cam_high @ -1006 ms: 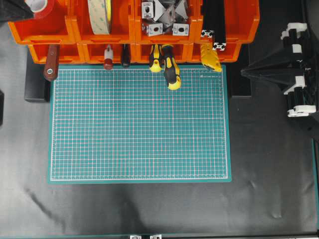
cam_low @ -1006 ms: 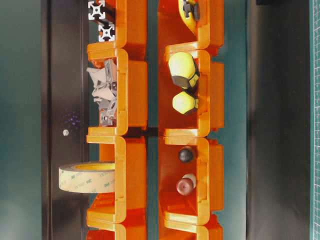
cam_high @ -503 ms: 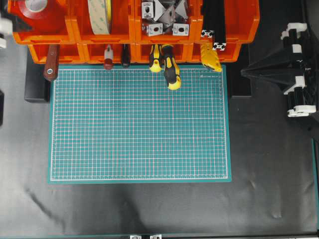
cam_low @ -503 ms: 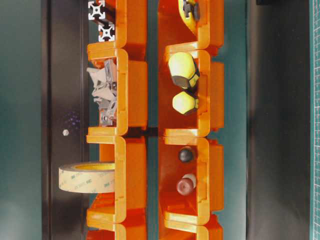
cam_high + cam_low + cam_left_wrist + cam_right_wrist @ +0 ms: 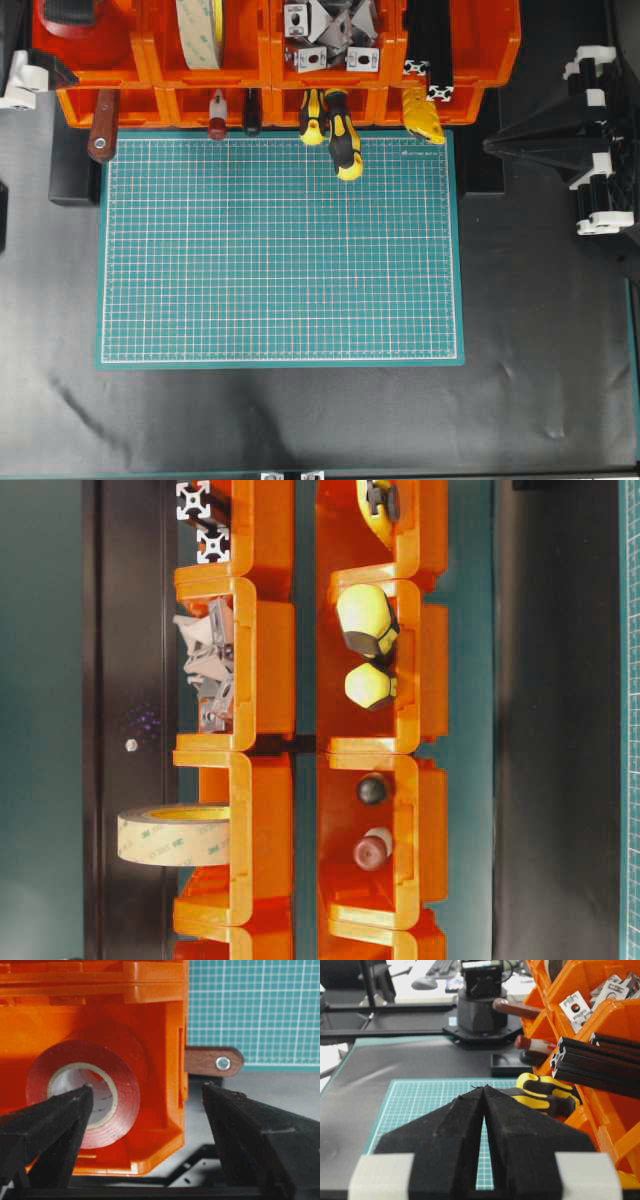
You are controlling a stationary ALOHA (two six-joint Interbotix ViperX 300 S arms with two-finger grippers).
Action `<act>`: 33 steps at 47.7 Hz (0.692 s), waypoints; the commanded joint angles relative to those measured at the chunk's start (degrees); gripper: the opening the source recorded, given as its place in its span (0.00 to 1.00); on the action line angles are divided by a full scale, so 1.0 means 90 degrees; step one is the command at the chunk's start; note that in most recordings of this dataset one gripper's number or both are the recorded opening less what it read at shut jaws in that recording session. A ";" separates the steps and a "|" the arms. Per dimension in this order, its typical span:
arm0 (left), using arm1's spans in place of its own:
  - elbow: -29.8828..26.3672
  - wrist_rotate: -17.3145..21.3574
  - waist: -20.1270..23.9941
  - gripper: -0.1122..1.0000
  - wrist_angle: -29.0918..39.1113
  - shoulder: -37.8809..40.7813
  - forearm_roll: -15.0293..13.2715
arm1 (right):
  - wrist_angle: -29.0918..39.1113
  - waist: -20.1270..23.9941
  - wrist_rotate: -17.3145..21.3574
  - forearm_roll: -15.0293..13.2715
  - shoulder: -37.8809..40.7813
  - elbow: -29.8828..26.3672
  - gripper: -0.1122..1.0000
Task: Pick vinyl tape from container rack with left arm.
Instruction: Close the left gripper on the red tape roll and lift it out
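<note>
Both left gripper (image 5: 145,1105) fingers wide beside vinyl tape (image 5: 85,1090)

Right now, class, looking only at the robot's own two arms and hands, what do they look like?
The left hand has matte black, wedge-shaped fingers with a rough, foam-like surface, joined by a black open frame below. The right hand has the same black tapering fingers, each with a white block at its base. From overhead, both arms are black with small white parts.

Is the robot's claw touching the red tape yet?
Cannot tell. In the left wrist view the open left gripper has one finger overlapping the vinyl tape, hiding any contact or gap.
</note>
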 commanded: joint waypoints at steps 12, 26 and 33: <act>0.0010 0.0049 0.0020 0.84 -0.0117 -0.0029 0.0029 | -0.0029 0.0010 0.0000 0.0020 0.0049 -0.0205 0.10; 0.0166 0.0098 0.0020 0.69 -0.0117 -0.0059 0.0020 | -0.0059 0.0039 0.0000 0.0010 0.0049 -0.0205 0.10; 0.0156 0.0293 0.0020 0.42 -0.0127 -0.0059 0.0020 | -0.0059 0.0049 0.0000 0.0010 0.0029 -0.0205 0.10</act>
